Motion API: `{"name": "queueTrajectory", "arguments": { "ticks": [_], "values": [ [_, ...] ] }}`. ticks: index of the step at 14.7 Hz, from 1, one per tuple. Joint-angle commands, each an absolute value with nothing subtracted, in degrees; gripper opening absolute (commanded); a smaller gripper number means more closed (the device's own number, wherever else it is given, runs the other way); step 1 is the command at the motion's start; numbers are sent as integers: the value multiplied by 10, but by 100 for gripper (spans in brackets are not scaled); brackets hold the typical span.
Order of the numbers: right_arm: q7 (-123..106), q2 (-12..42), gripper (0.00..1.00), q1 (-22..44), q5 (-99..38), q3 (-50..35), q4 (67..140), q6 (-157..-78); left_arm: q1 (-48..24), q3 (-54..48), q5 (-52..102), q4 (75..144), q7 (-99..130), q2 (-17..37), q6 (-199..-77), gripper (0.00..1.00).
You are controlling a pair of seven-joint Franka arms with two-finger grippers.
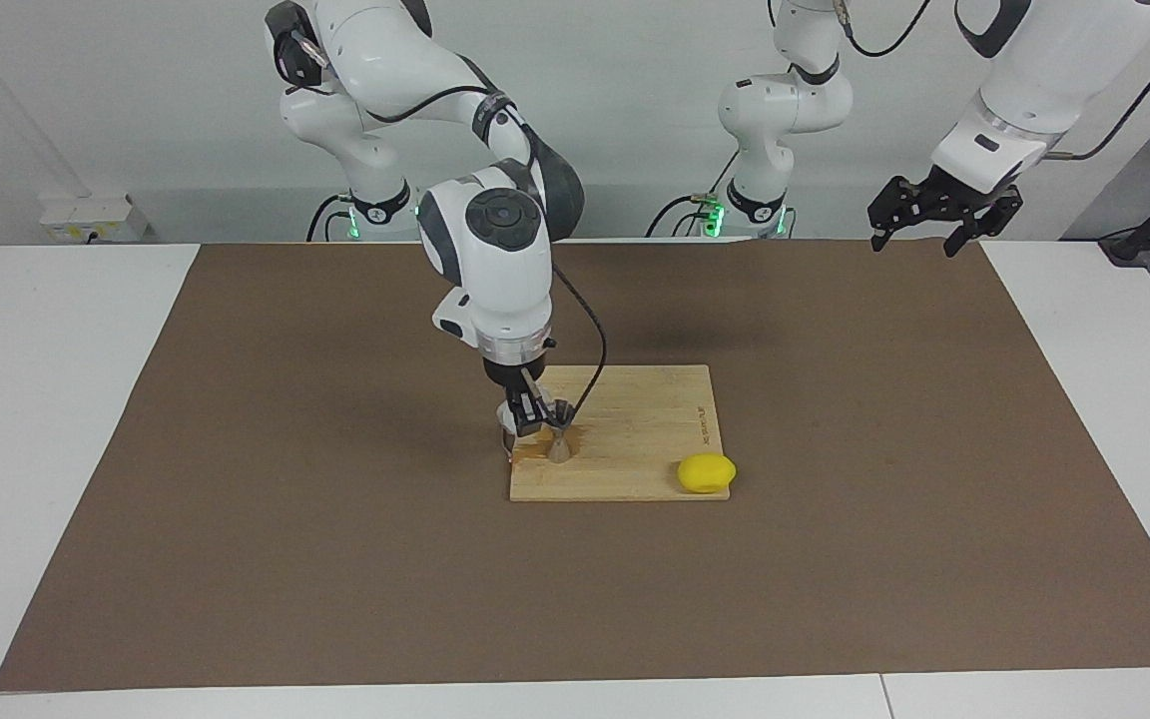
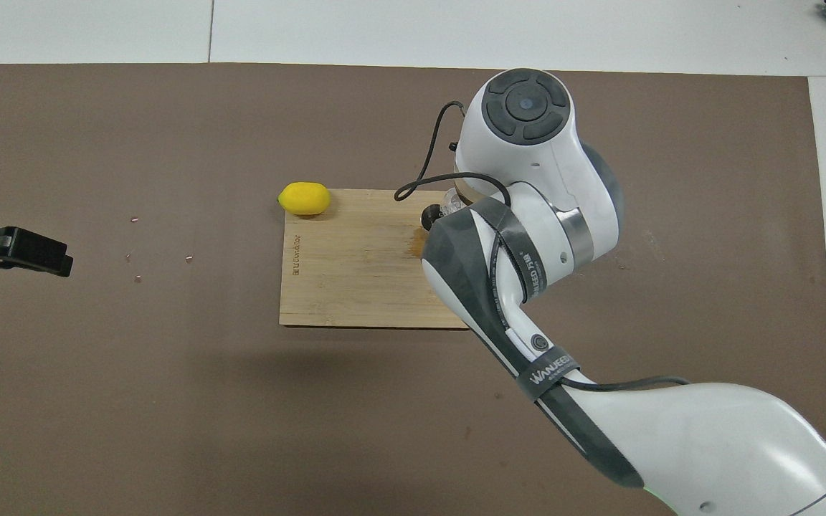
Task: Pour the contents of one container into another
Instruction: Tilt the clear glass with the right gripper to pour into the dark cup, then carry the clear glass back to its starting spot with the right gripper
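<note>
My right gripper (image 1: 527, 417) is down over the corner of the wooden board (image 1: 635, 429) toward the right arm's end. It is shut on the clear glass tumbler (image 1: 509, 441), which is low at the board's edge. The metal jigger (image 1: 561, 441) stands upright on the board right beside the fingers. A brown wet patch (image 1: 538, 450) lies on the board between them. In the overhead view the right arm hides the gripper; only a bit of glass (image 2: 450, 203) and the stain (image 2: 415, 244) show. My left gripper (image 1: 937, 218) is open and waits high over the mat's edge.
A yellow lemon (image 1: 706, 473) sits at the board's corner farthest from the robots, toward the left arm's end, and shows in the overhead view too (image 2: 304, 198). The board (image 2: 355, 265) lies mid-table on a brown mat (image 1: 236, 449). Small crumbs (image 2: 137, 278) dot the mat.
</note>
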State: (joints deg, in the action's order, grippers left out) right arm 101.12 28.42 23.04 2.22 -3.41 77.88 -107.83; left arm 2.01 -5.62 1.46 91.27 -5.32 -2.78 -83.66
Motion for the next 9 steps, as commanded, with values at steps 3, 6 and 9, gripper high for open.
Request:
{"name": "queueTrajectory", "arguments": {
  "ticks": [3,6,9],
  "values": [
    [1002,294,0,201,-39,-40,759,-1079,16,-52,6,920,-51,-36,-832,100],
    [989,294,0,190,-76,-40,761,-1090,16,-52,6,920,-51,-36,-833,100],
    [949,294,0,178,-107,-40,766,-1092,16,-52,6,920,-51,-36,-832,100]
  ]
}}
